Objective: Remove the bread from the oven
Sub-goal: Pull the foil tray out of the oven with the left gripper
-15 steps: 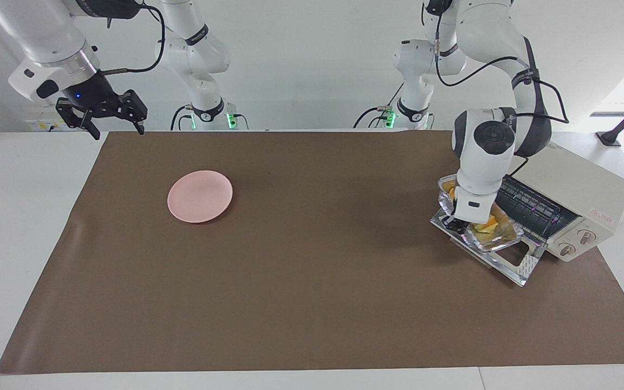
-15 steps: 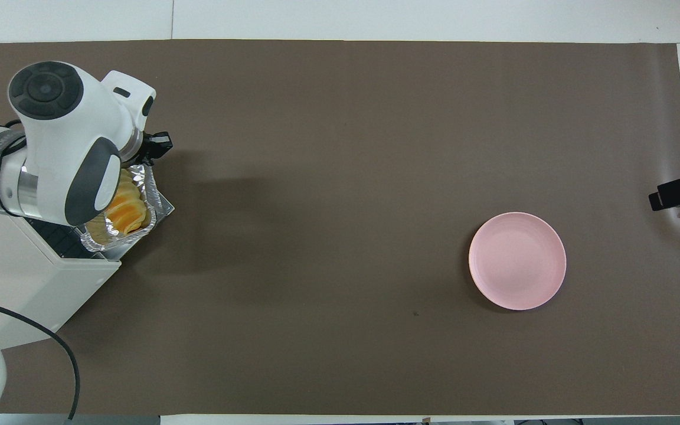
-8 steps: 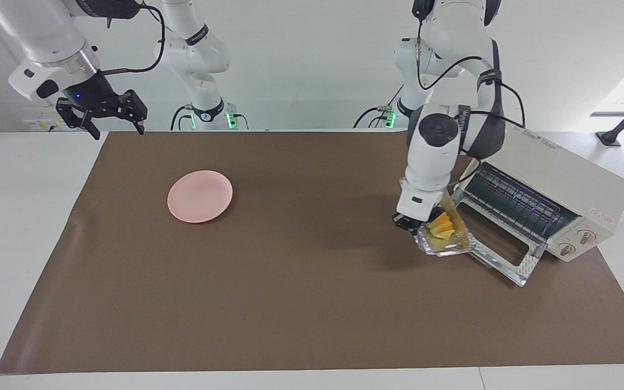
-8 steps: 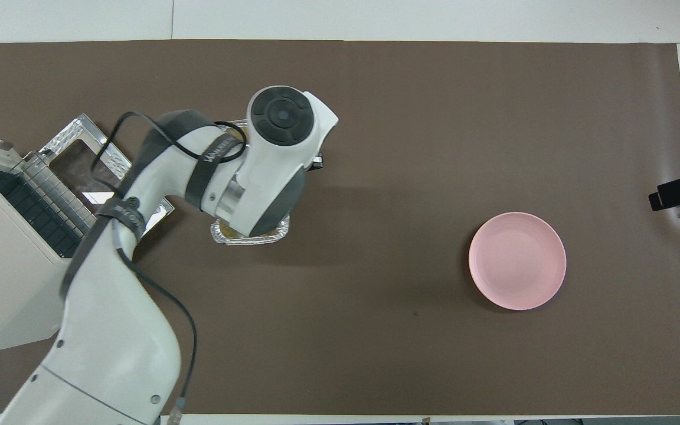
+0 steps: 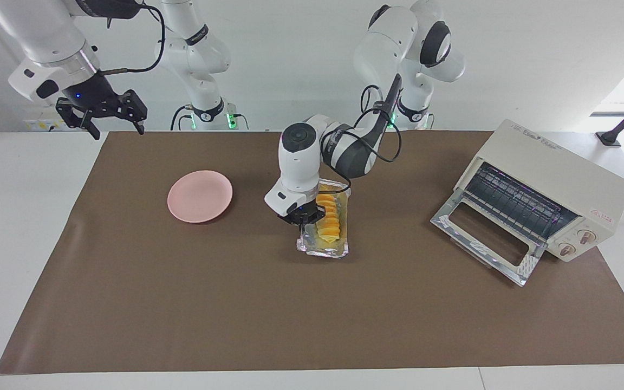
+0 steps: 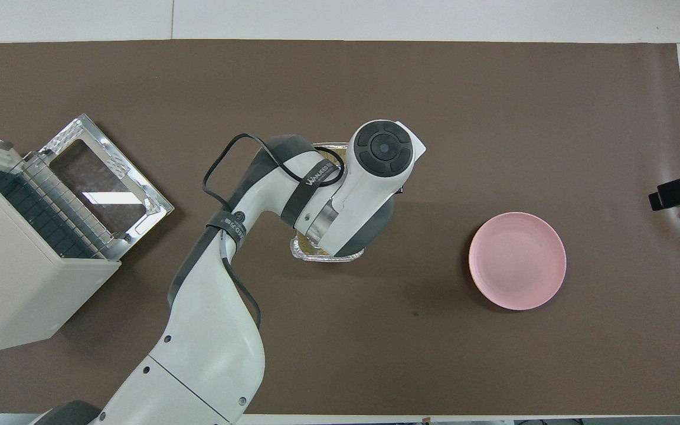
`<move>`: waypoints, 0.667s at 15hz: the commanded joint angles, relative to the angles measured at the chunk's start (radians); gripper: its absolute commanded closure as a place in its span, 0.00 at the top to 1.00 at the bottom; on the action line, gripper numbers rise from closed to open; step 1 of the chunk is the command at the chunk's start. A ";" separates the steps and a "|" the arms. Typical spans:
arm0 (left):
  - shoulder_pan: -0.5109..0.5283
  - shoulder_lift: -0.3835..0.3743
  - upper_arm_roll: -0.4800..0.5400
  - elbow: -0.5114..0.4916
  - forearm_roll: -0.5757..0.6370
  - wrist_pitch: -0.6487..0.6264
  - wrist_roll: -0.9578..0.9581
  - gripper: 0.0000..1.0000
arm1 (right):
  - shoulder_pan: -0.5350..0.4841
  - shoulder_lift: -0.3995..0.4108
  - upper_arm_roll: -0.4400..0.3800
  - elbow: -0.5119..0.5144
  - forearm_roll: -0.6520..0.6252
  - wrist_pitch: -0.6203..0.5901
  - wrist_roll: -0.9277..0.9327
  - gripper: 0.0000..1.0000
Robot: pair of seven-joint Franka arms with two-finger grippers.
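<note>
The bread (image 5: 329, 219), a ridged golden-yellow loaf, lies in a crinkled foil tray (image 5: 338, 246) at the middle of the brown mat. My left gripper (image 5: 303, 218) is shut on the tray's long rim, on the side toward the pink plate. The tray is at or just above the mat; I cannot tell which. In the overhead view the left arm covers the bread, and only the tray's rim (image 6: 327, 258) shows. The cream-white oven (image 5: 558, 176) stands at the left arm's end with its glass door (image 5: 485, 241) dropped open. My right gripper (image 5: 110, 115) waits open in the air.
A pink plate (image 5: 200, 195) lies on the mat toward the right arm's end, seen from above too (image 6: 517, 260). The oven (image 6: 3, 295) and its open door (image 6: 99, 188) take up the corner at the left arm's end. The wire rack (image 5: 512, 203) is bare.
My left arm carried the foil tray with the bread off the oven's open door and across the mat to its middle, toward the plate. The right arm has not moved.
</note>
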 commanded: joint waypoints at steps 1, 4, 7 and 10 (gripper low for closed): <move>-0.019 0.034 0.022 0.030 -0.025 0.026 -0.036 0.48 | -0.002 -0.006 0.002 -0.008 -0.014 -0.009 -0.010 1.00; -0.017 0.011 0.064 0.034 -0.025 -0.023 -0.070 1.00 | 0.000 -0.006 0.002 -0.008 -0.014 -0.009 -0.010 1.00; 0.047 -0.093 0.086 0.032 -0.032 -0.126 -0.069 1.00 | -0.002 -0.006 0.002 -0.008 -0.014 -0.009 -0.010 1.00; 0.221 -0.235 0.085 -0.023 -0.049 -0.196 -0.056 1.00 | 0.000 -0.006 0.002 -0.008 -0.014 -0.009 -0.010 1.00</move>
